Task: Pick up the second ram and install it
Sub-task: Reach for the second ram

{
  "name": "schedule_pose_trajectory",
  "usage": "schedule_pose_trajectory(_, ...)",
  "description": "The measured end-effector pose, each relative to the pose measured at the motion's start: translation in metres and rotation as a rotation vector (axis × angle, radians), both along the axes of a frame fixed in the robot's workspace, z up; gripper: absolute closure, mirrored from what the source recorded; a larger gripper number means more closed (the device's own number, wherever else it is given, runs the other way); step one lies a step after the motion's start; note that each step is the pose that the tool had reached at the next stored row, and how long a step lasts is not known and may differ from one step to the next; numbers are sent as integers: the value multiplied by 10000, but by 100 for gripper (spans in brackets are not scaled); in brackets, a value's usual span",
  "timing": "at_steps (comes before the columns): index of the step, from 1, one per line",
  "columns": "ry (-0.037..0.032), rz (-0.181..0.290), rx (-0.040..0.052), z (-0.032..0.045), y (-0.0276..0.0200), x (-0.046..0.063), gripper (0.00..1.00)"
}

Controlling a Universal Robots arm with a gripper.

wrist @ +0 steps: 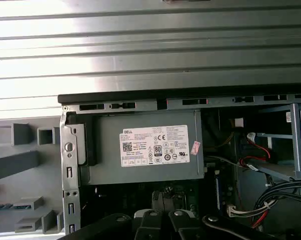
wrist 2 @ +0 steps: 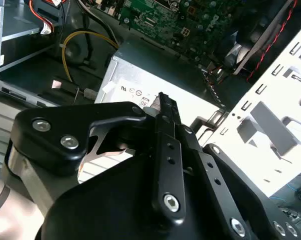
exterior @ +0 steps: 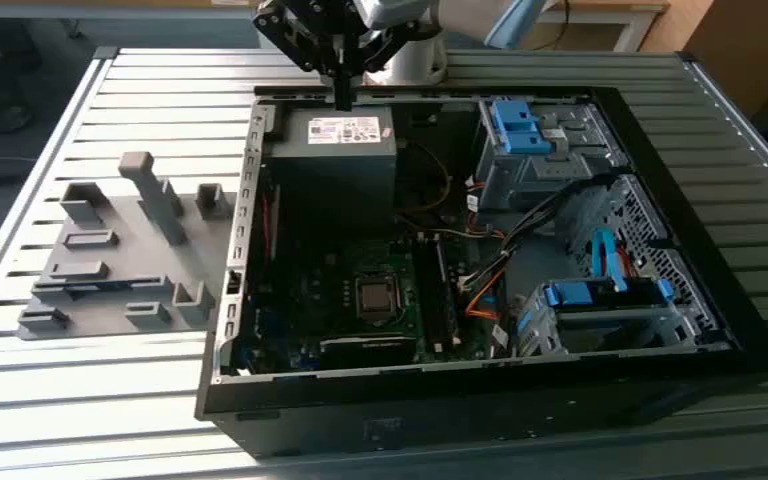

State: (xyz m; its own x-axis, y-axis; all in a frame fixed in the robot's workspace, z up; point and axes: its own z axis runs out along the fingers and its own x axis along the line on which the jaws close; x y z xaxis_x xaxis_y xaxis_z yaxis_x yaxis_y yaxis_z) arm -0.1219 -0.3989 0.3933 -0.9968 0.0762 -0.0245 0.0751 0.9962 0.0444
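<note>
Open case point(exterior: 491, 378) on the surface point(exterior: 117, 400), holder blocks point(exterior: 104, 270) just beside at the exterior view's left.
Inside: power supply point(exterior: 337, 150) far left below the hand point(exterior: 343, 98), drive cages point(exterior: 544, 150) right, motherboard point(exterior: 357, 300) nearer.

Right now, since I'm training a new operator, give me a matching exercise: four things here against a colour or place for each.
Things:
1 gripper
2 power supply
3 holder tray
4 drive caddy beside the power supply

Descriptions:
a blue
b on the table, outside the case
c black, above the power supply
d grey box with a pale label

Pairs: 1-c, 2-d, 3-b, 4-a
</note>
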Motion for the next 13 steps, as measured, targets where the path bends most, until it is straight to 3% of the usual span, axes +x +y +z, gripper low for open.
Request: schedule_pose_trajectory(13,1,0,-1,0,0,-31,89)
